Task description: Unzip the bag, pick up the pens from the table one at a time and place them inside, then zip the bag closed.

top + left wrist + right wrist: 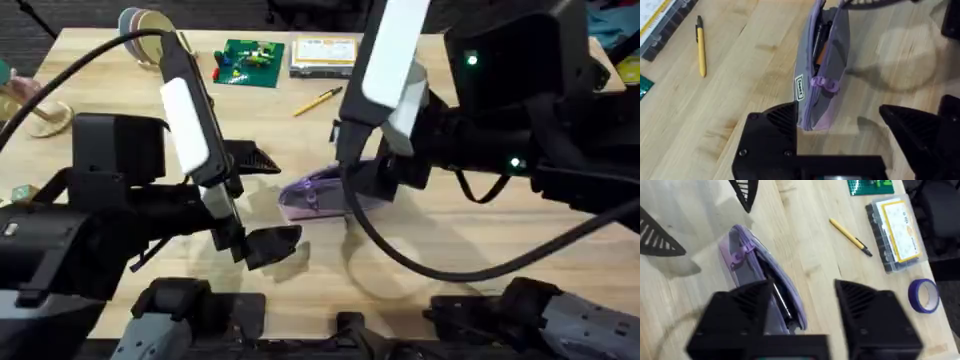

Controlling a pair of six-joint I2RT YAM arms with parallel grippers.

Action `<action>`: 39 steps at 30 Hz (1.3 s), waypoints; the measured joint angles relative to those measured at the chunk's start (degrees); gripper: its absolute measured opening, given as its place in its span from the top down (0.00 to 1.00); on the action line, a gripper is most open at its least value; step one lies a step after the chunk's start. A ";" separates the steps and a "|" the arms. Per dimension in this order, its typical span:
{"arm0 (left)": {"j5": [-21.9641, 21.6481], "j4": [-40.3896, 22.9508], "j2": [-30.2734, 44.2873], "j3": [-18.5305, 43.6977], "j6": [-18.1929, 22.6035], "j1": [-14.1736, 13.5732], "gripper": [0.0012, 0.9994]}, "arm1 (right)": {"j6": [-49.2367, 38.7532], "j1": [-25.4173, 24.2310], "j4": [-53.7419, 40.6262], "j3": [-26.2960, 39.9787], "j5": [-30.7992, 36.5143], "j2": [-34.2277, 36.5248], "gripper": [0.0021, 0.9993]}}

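Purple tape roll (923, 294) beside organizer box (895, 230)

1. Small white sewn tag (800, 87) with dark lettering on the side of the lavender bag (830, 65), beside the zipper; letters too small to read
2. Yellow-and-white printed label (900, 225) on the lid of a clear plastic box (880, 245); rows of print there, none legible
3. Same label (325, 50) seen from overhead at the far edge of the table (480, 250); print again too fine to make out
4. No brand, number or sign readable anywhere else
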 joint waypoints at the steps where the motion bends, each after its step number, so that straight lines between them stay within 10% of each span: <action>1: -0.08 0.01 -0.02 0.00 -0.02 0.00 0.01 | 0.01 -0.02 -0.02 0.00 -0.14 0.02 0.37; 7: -0.33 0.01 0.02 0.00 -0.02 0.00 0.01 | -0.01 -0.02 -0.38 0.00 -0.62 0.00 0.95; 39: -0.35 -0.23 0.02 0.00 -0.01 0.00 0.01 | -1.32 -0.02 0.47 0.14 -1.05 22.26 0.97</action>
